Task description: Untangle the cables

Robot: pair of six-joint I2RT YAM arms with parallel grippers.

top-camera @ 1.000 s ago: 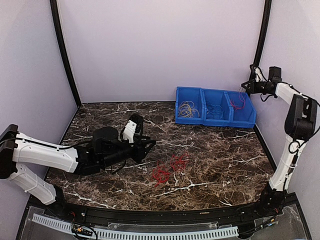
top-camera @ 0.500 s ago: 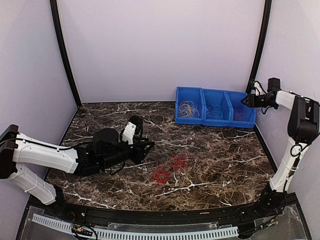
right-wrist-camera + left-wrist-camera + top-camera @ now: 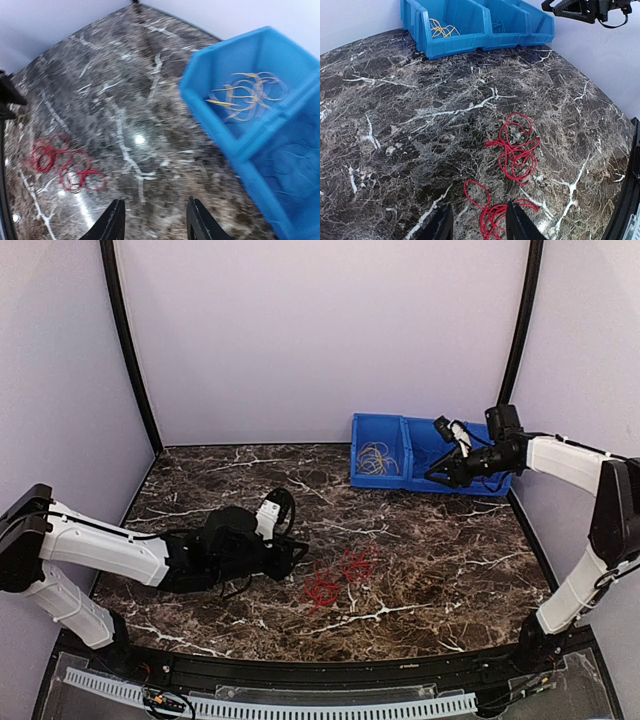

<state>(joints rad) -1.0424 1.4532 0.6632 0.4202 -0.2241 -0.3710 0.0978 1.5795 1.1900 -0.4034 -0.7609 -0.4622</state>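
Red cables [image 3: 512, 150] lie bunched on the counter [image 3: 395, 125] just ahead of the left gripper [image 3: 476, 220], jaws open and empty. The right gripper [image 3: 155, 220], likewise open, hovers by the blue bins [image 3: 455, 45]. Pinching overlapped loops could tighten the snarl.

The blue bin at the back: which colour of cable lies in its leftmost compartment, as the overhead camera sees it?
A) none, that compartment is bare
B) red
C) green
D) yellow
D: the yellow cables lie coiled in the leftmost compartment of the blue bin, while the red cables lie out on the table.
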